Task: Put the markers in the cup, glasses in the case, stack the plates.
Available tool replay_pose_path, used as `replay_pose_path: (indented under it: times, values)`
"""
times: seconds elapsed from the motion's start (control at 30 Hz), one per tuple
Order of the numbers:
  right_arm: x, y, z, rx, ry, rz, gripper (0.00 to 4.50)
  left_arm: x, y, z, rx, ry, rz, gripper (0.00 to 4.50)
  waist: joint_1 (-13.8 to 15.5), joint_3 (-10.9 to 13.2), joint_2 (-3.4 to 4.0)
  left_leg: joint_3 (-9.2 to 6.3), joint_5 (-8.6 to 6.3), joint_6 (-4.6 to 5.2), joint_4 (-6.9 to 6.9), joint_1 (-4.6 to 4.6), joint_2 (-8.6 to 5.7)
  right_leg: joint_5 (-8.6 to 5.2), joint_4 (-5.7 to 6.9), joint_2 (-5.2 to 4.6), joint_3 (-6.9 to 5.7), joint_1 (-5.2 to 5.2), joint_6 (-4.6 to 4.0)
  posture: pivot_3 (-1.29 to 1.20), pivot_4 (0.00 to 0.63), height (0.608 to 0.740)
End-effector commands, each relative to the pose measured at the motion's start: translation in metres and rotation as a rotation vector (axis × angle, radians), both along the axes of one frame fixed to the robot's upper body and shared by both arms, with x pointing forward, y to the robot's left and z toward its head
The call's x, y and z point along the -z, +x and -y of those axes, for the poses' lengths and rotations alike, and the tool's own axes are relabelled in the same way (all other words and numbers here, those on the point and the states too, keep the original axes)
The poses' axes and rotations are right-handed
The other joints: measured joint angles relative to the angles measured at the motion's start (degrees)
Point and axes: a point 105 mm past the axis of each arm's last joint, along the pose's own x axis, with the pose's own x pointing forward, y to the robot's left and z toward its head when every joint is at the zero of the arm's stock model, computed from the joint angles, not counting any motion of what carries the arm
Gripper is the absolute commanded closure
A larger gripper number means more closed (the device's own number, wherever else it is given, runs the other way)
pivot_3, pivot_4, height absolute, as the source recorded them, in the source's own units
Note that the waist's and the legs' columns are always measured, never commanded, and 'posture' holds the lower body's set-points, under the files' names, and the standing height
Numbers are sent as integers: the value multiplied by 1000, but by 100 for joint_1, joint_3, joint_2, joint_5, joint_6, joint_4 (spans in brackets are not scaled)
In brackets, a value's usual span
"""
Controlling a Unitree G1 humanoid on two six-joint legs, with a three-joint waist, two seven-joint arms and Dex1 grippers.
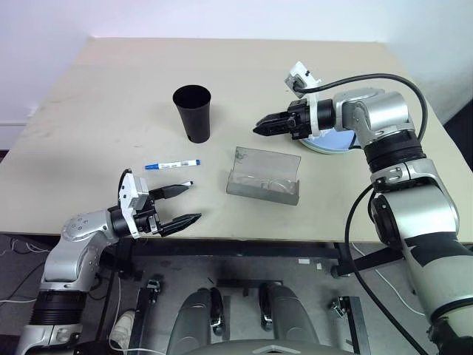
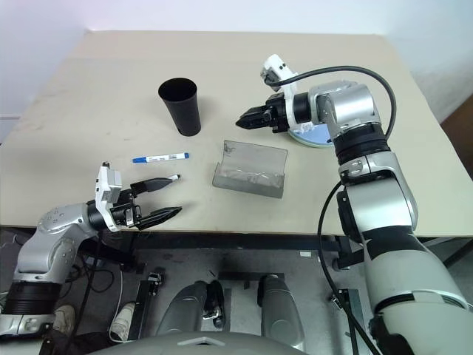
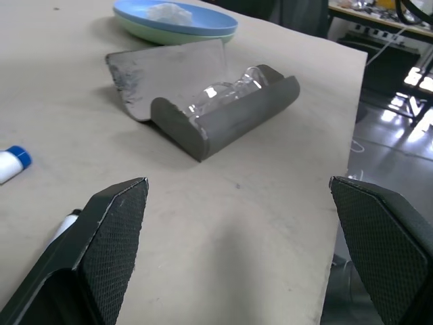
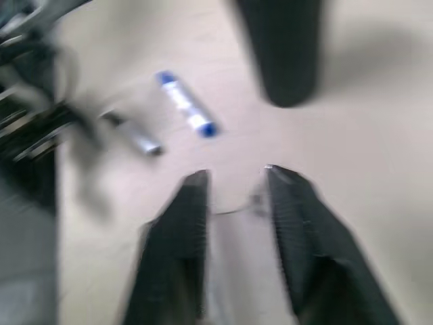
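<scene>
Beside the case (image 1: 264, 180), the left end effector (image 1: 182, 203) gapes empty; beyond it, the right end effector (image 1: 260, 126) hangs nearly closed, empty.

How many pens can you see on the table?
2. The blue-capped marker lies on the table near the cup. The black-capped marker lies closer to the table's front edge, by the left gripper.

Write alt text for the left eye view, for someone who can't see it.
A beige table holds an open grey case with clear glasses inside, a black cup behind it and a blue-capped marker to its left. The right tool hovers nearly shut above the table before stacked plates; the left tool waits open near a black-capped marker.
</scene>
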Motion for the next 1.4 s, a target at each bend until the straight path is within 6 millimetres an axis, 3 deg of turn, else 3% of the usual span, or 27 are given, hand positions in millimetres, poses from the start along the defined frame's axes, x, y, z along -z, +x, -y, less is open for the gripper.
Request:
replay_pose_path:
  times: [0.03,0.17,0.37,0.63,0.83,0.97,1.13,1.27,1.4]
  values:
    - [-7,15,6,100,28,36,4481,-17,2,1,9,-7,55,0,-8,0,0,0,0,0,0,-1,0,1,0,0,0,-1,1,0,150,710]
    - [11,35,17,247,-64,124,4481,-19,4,6,17,-2,59,0,-13,0,1,1,1,0,0,-2,0,1,2,2,-1,-1,2,0,150,710]
    - [44,39,27,243,-271,150,4481,-23,5,9,25,1,66,0,-12,1,1,3,3,2,1,-3,0,6,2,9,-1,0,10,0,150,710]
    - [47,15,16,16,-286,-2,4481,-24,1,7,13,9,58,0,-14,1,2,2,13,19,8,-2,3,7,6,14,-1,3,13,0,150,710]
    - [36,1,9,-112,-238,-39,4481,-24,-2,9,9,10,54,0,-2,1,2,1,5,6,8,-1,5,7,7,13,-1,3,13,0,150,710]
    - [46,-6,9,-168,-285,-61,4481,-29,-2,15,12,8,58,0,-1,1,2,0,4,6,9,-1,3,7,6,10,-1,3,12,0,150,710]
    - [36,-20,0,-243,-225,-66,4481,-34,-2,20,19,7,56,0,-4,1,2,-2,4,4,8,-1,4,6,7,8,-1,2,11,0,150,710]
    - [59,-33,4,-261,-275,-80,4481,-40,0,18,13,8,56,0,5,-1,-1,-3,4,4,7,-1,4,7,7,8,-1,2,13,0,150,710]
    - [64,-46,2,-280,-260,-57,4481,-46,3,13,1,9,57,0,5,0,0,-4,4,4,9,-1,2,7,7,4,-2,4,12,0,150,710]
